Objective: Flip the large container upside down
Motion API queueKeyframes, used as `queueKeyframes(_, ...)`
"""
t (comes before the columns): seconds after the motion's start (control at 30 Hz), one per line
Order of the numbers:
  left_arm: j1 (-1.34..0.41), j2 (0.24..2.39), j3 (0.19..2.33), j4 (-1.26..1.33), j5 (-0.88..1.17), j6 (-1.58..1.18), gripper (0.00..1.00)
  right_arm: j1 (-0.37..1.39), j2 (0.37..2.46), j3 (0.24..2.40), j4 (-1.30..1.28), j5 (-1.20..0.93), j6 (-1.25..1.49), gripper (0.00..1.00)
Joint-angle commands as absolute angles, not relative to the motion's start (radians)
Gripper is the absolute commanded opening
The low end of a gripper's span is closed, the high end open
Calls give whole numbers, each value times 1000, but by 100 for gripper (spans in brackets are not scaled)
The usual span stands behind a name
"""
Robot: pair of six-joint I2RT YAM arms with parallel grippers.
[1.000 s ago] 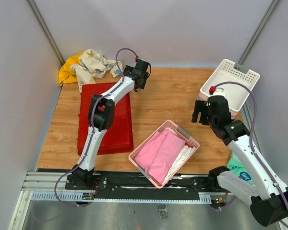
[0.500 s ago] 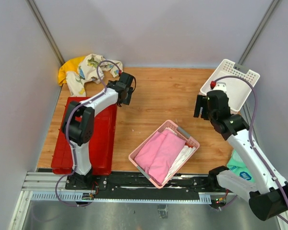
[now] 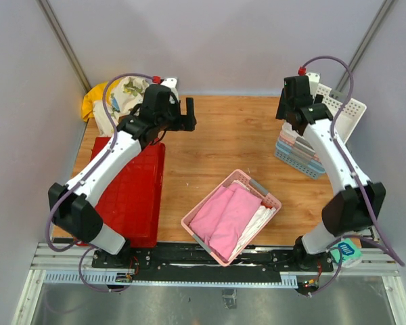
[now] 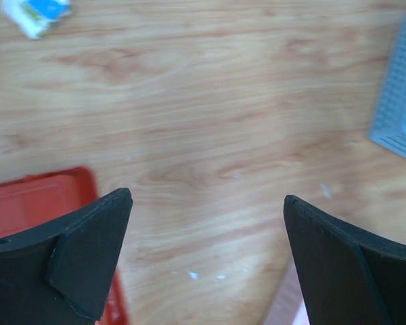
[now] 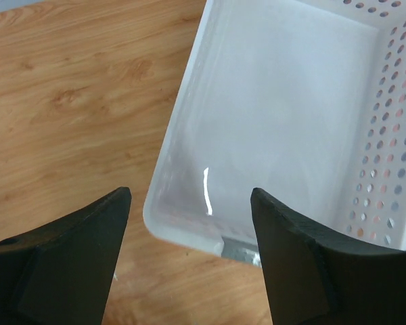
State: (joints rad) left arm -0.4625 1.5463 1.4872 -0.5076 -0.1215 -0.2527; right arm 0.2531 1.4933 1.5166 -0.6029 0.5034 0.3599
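1. While the large container (image 3: 132,196) lies flat at the left of the overhead frame, under the left arm, neither gripper touches it.
2. Left gripper (image 3: 188,115): jaws wide, nothing between them, hanging over bare table (image 3: 230,135) just right of the container's far corner. Left wrist view shows that red corner (image 4: 40,196) at lower left, apart from the fingers.
3. Right gripper (image 5: 189,193): jaws wide, empty, over the white basket (image 5: 284,101) at upper right. Not part of this job.
4. Which face is up: overhead it shows a closed top surface and a darker near wall, so my read is base-up, flip likely done. Rib grid is too faint to confirm.
5. Step, as a judgement: hands-off after the flip, or possibly pre-grasp.
6. Next move: if base-up, keep both arms clear. If not, the left gripper needs to drop to the long right-hand rim, pinch it, lift and roll the container over, staying off the pink basket (image 3: 271,196).
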Motion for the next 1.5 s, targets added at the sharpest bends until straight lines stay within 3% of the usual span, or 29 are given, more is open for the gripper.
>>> queueKeyframes(0.0,-522,1486,1381,-446,50,-349,99,196,1681,1705,-721,526,424,71)
queueKeyframes(0.13,-553,1429,1285,-414,64,-382,99,161,1822,1831,-799,510,494,61)
queueKeyframes(0.3,-555,1374,1205,-388,67,-403,99,143,1864,1833,-773,456,512,44)
queueKeyframes(0.37,-555,1362,1189,-381,65,-400,99,140,1856,1817,-755,417,507,33)
queueKeyframes(0.5,-555,1359,1192,-382,56,-387,99,138,1800,1783,-741,422,491,2)
queueKeyframes(0.7,-555,1391,1208,-379,56,-366,99,137,1643,1742,-704,480,400,1)
queueKeyframes(0.9,-555,1401,1213,-366,67,-364,99,138,1496,1719,-649,398,345,1)
queueKeyframes(1.2,-528,1334,1230,-419,-122,-398,99,180,1326,1699,-426,-101,344,1)
queueKeyframes(1.33,-337,1212,1122,-353,3,-542,99,245,1349,1623,-213,-391,455,1)
queueKeyframes(1.47,-224,1090,1046,-352,3,-608,99,360,1459,1625,-140,-475,517,1)
